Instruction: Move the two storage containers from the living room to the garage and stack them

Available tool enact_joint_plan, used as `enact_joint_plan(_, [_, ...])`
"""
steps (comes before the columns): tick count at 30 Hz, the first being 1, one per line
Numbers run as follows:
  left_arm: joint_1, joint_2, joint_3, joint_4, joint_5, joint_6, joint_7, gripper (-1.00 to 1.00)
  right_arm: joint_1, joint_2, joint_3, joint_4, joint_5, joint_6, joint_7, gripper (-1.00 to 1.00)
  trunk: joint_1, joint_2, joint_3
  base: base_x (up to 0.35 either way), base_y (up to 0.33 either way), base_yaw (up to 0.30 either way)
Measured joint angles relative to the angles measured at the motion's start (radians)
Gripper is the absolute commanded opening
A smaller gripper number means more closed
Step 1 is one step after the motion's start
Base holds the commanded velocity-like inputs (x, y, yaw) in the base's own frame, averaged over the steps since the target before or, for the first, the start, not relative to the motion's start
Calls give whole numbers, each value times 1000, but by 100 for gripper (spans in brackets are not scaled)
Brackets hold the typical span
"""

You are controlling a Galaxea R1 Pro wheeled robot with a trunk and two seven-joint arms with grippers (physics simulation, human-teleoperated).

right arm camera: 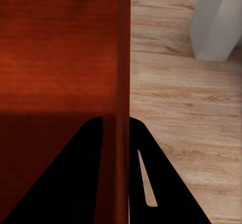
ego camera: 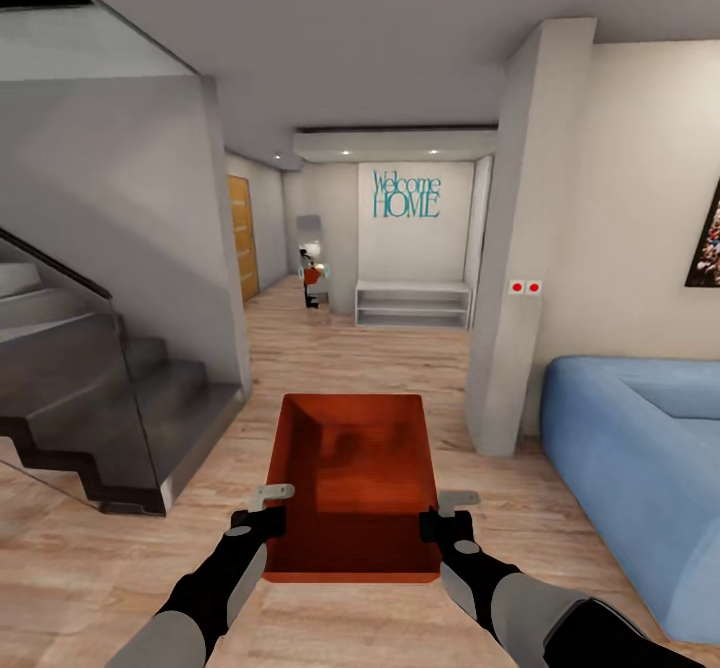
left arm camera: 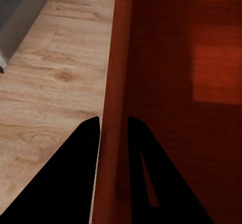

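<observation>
1. Head view: an orange-red storage container is held level above the light wood-plank floor, its inside bare.
2. The left gripper pinches its left wall; the right gripper pinches its right wall.
3. Both forearms reach forward from the near edge.

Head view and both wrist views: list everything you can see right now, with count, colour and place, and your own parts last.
storage container: one, orange-red, held over the wood floor between both grippers
wood floor: one, light plank, underfoot and down the hall
staircase: one, grey, left
sofa: one, blue, right
pillar: one, white, right of centre, two red switches
wall sign: one, teal, far wall
shelf unit: one, white, under the sign
door: one, light wood, left hall wall
left gripper: black, shut on the container's left wall
right gripper: black, shut on its right wall
</observation>
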Motion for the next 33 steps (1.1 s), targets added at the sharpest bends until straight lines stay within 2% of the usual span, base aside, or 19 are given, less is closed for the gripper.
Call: enact_joint_plan(33, [0,0,1,1,0,0,0,-100,0,0,0,0,0,1,0,-100,0,0,0,322,0,0])
